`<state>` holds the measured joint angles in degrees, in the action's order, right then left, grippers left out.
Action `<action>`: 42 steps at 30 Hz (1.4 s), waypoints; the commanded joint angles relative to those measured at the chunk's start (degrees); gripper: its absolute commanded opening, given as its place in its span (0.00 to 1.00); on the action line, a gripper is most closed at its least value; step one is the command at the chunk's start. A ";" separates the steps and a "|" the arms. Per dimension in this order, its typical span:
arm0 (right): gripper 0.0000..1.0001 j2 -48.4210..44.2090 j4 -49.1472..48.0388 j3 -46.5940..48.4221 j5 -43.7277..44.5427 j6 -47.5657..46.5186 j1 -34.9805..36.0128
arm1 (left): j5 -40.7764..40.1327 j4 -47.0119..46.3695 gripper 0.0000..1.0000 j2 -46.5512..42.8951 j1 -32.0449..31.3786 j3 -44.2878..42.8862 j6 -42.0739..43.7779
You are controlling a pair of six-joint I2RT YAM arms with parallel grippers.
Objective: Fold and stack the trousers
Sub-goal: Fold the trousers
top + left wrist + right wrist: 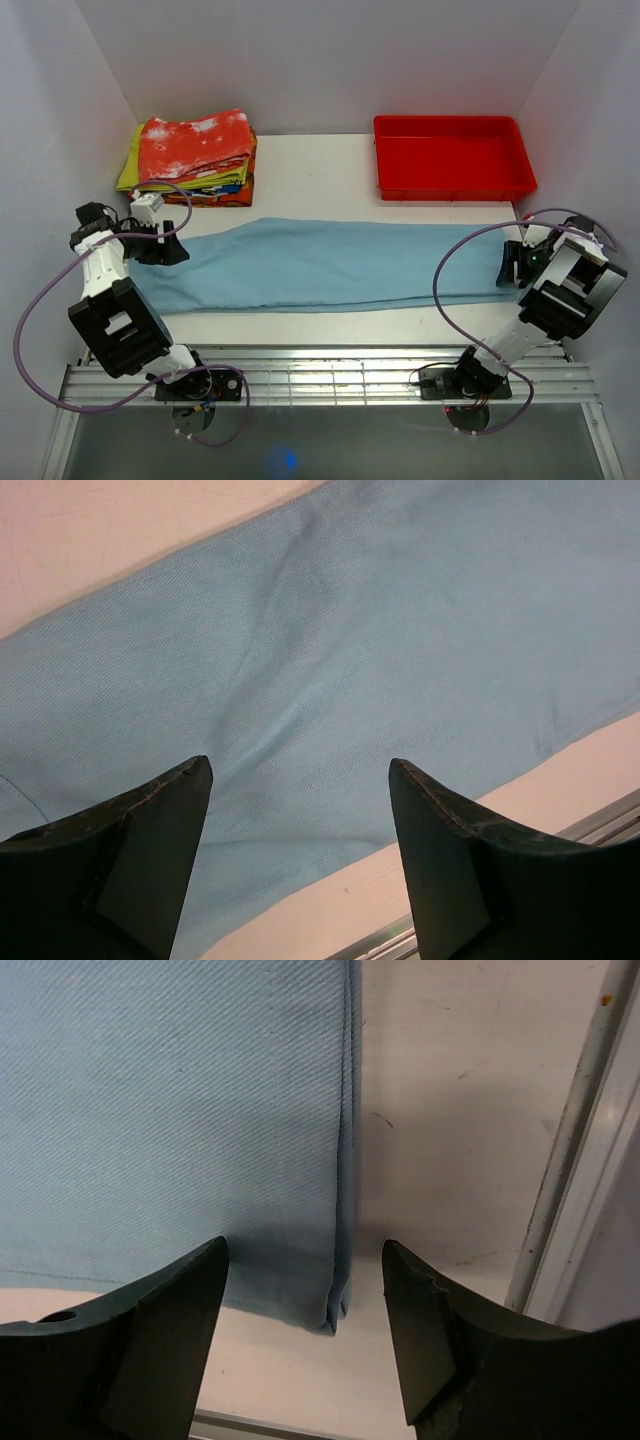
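Sky-blue trousers laid flat across the middle of the white bench, folded lengthwise into one long band. Wider waist end over on the left, narrower leg hems out on the right. Near edge of the cloth roughly parallel to the slotted metal rail at the front, a strip of bare bench between.

Left gripper raised above the waist end, jaws spread wide, nothing pinched. From the left wrist view: dark fingers apart over smooth blue fabric, one soft crease running diagonally across it, pale bench showing at the upper left and lower right. Not touching the cloth: well above it.

Right gripper over at the hem end, likewise released, jaws well apart and empty. From the right wrist view: a corner of the hem lying in the gap between the fingers, doubled layers visible along the long edge, bare bench and the metal rail off to the right of the picture.

At the back left, a stack of folded clothes, red-and-white mottled garment on top, yellow-green and multicoloured pieces beneath, near the waist end but apart from it. At the back right, a red plastic tray, separate from the trousers. Purple cables looping off both arms.
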<state>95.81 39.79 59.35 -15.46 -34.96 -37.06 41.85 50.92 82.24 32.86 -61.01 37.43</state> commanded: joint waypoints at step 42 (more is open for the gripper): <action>0.08 -20.13 7.52 4.56 -24.79 12.31 24.11 | -3.35 -4.86 0.85 7.06 -0.08 5.90 -6.14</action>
<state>79.46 51.68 66.96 -32.91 -35.27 -20.86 39.31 46.41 88.58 32.86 -56.29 32.16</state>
